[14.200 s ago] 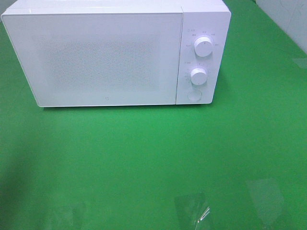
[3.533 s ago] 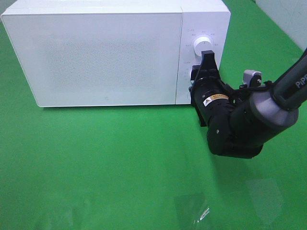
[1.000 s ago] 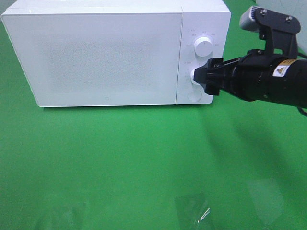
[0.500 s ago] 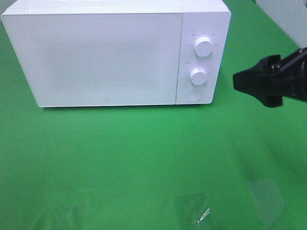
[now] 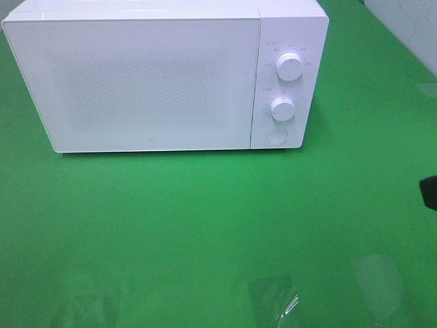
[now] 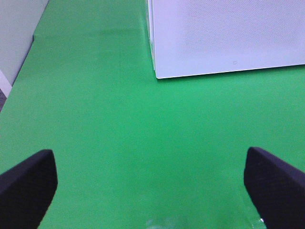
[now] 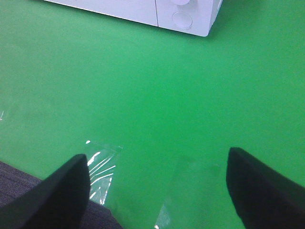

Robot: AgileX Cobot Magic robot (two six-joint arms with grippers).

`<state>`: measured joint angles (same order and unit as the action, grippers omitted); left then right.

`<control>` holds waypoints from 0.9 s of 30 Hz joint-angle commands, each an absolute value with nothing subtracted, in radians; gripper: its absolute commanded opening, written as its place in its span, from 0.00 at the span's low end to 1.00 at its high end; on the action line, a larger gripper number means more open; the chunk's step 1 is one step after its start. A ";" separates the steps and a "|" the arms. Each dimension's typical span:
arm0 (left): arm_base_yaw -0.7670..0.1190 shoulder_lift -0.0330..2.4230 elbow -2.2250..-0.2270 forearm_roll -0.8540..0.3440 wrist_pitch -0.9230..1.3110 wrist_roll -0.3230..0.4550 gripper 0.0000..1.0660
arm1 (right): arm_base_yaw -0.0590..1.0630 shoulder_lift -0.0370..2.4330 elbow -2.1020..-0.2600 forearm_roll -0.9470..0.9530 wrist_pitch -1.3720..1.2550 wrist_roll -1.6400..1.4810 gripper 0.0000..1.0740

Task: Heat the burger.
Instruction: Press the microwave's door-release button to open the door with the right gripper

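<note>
The burger is out of view in every frame. A white microwave [image 5: 136, 82] stands at the back of the green table with its door shut; its corner shows in the left wrist view [image 6: 228, 38] and its button panel in the right wrist view [image 7: 183, 16]. My left gripper [image 6: 151, 188] is open over bare green table, nothing between its fingers [image 6: 28, 186]. My right gripper [image 7: 162, 186] is open too and holds nothing, well away from the microwave. In the high view only a black tip of the right arm [image 5: 430, 193] shows at the right edge.
The microwave panel has an upper knob [image 5: 289, 67], a lower knob [image 5: 282, 108] and a round button [image 5: 276, 136]. Clear tape patches [image 5: 273, 297] lie near the table's front edge. A pale wall [image 5: 410, 20] borders the back right.
My right arm has pulled back from the microwave's lower knob, moving right and down until almost out of the high view. The microwave door stays shut.
</note>
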<state>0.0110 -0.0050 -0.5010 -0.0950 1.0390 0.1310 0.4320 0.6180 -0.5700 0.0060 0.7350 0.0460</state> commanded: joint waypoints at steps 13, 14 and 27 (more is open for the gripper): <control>0.012 -0.029 -0.498 -0.096 1.038 0.132 0.94 | 0.157 0.210 -0.556 -0.015 0.878 0.033 0.71; 0.012 -0.029 -0.498 -0.096 1.038 0.132 0.94 | 0.157 0.210 -0.556 -0.015 0.878 0.033 0.71; 0.012 -0.029 -0.498 -0.095 1.038 0.132 0.94 | 0.044 0.002 -0.533 -0.010 0.929 0.041 0.71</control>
<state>0.0110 -0.0050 -0.5010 -0.0940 1.0390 0.1310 0.0490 0.0110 -0.5330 -0.0090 0.9210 0.0470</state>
